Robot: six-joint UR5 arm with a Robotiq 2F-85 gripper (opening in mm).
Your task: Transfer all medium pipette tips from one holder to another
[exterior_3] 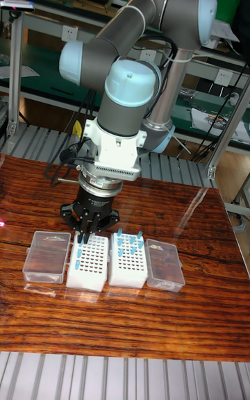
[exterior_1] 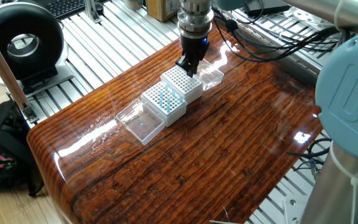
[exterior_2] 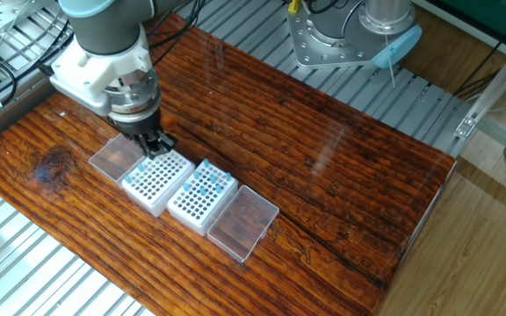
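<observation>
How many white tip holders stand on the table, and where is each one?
2. One white holder stands under the pincer; the other white holder, bearing most of the blue tips, stands right beside it, away from the pincer. None seems hidden.

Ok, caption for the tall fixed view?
UR5 hand lowered over the left tip rack, blue pipette tips in the right rack.

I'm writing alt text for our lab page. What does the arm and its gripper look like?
The arm is built of grey metallic tubes with light-blue caps over rounded joints. Its wrist carries a white block with a slotted edge, then a silver ring. Below sits the black gripper, tapering to dark fingers. Black cables loop beside the wrist.
</observation>
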